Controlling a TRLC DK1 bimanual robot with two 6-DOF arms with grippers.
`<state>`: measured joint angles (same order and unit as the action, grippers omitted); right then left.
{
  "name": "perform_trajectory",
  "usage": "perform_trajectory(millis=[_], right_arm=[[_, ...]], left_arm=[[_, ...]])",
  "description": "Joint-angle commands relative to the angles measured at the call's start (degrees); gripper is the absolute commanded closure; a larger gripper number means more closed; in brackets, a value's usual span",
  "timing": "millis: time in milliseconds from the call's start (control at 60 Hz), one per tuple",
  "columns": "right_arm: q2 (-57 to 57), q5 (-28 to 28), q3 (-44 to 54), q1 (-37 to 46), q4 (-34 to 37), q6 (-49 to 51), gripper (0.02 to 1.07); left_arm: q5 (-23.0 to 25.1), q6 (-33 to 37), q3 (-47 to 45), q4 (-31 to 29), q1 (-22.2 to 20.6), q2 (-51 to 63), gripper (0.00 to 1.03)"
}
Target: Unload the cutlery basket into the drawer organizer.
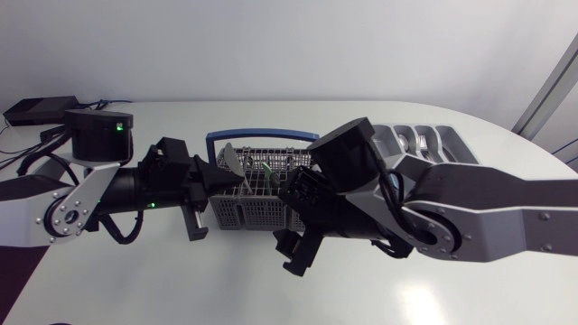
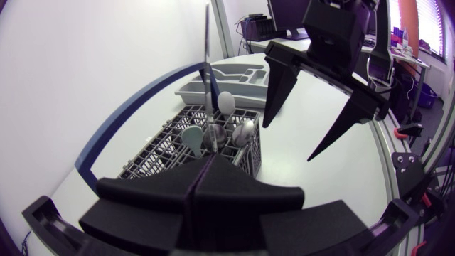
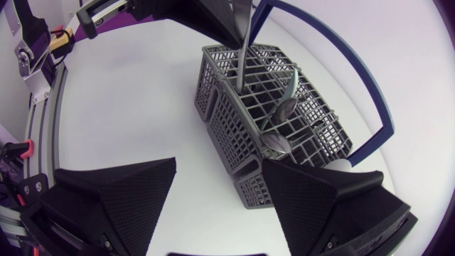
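Left pincer (image 2: 197,188) clamped on a long piece of cutlery (image 3: 242,50) standing in the cutlery basket (image 1: 257,212)

The basket, grey mesh with a blue handle, sits mid-surface (image 1: 181,280) and holds several spoons, among them a teal one (image 2: 192,139) and a white one (image 2: 226,102). The right pincer (image 3: 219,167) hangs just beside the basket with its fingers wide apart, gripping nothing. The grey drawer organizer (image 1: 456,143) lies on the surface beyond the basket, partly under the right arm
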<state>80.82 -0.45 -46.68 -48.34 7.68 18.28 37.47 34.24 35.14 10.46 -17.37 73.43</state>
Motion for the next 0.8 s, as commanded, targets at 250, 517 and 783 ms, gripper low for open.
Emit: perform_trajectory(millis=[250, 517, 783], right_arm=[[1.54, -0.08, -2.46, -0.88, 0.84, 0.88, 0.20], [1.71, 0.18, -2.10, -1.23, 0.84, 0.79, 0.20], [1.63, 0.27, -1.49, -1.15, 0.84, 0.79, 0.20]], left_arm=[[1.37, -4.53, 1.95, -2.11, 0.58, -5.84, 0.88], [1.37, -5.41, 2.57, -2.90, -0.65, -3.56, 0.89], [1.99, -6.03, 3.71, -3.34, -1.09, -1.01, 0.89]])
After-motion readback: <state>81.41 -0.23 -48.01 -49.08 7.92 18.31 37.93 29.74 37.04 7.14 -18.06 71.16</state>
